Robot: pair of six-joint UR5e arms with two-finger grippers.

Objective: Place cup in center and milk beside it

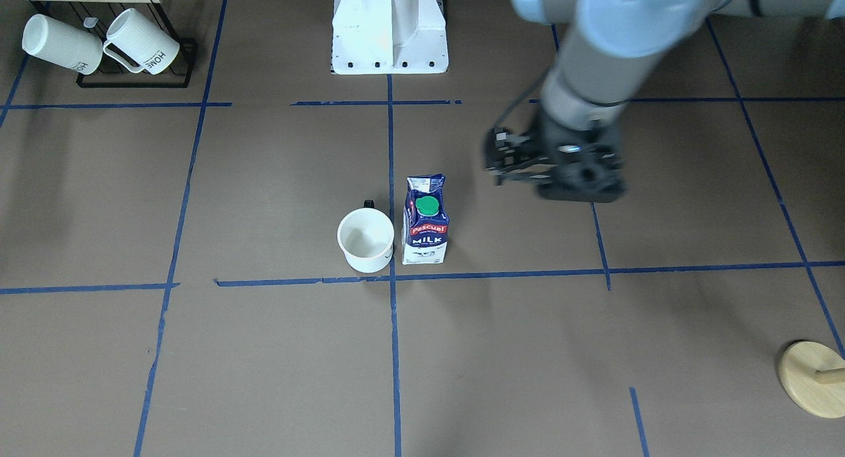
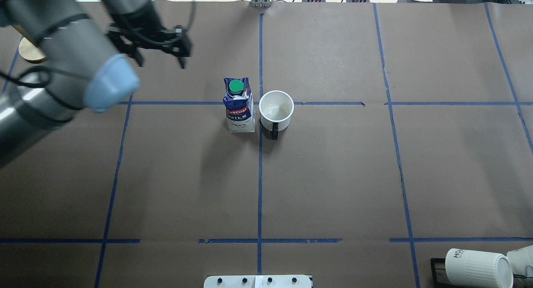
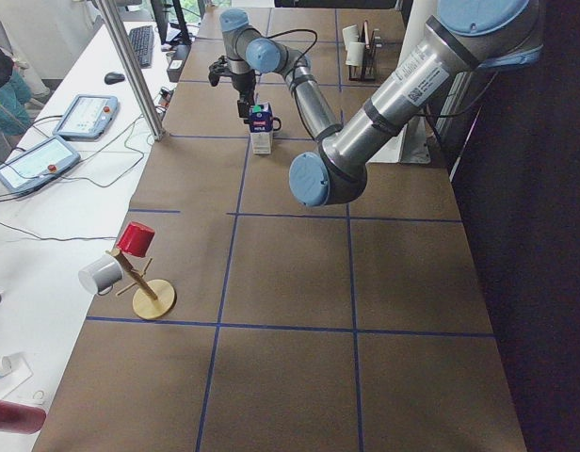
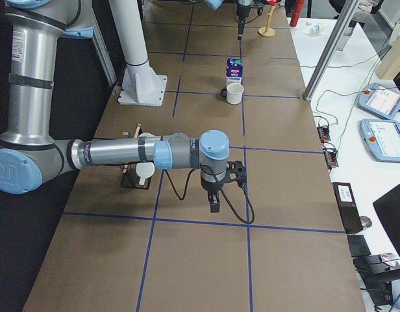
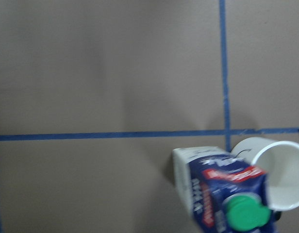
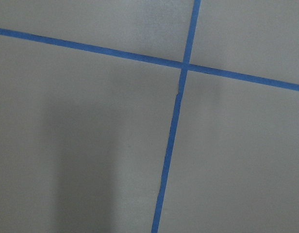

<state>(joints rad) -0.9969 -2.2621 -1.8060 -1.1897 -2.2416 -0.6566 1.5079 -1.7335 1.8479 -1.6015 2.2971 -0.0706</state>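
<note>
The cup, a small white mug with a black handle, stands upright at the table's middle, by the crossing of the blue tape lines. The milk, a dark blue carton with a green cap, stands upright right beside it, with a small gap between them. Both also show in the overhead view, cup and milk, and in the left wrist view, milk and cup. My left gripper is open and empty, raised off the table, away from the milk. My right gripper shows only in the right side view, over bare table; it is open and empty.
A black rack with two white ribbed "HOME" mugs stands at the near-right corner of the table. A wooden mug tree with a red cup and a grey cup stands at the far left. The white robot base is at the table's near edge.
</note>
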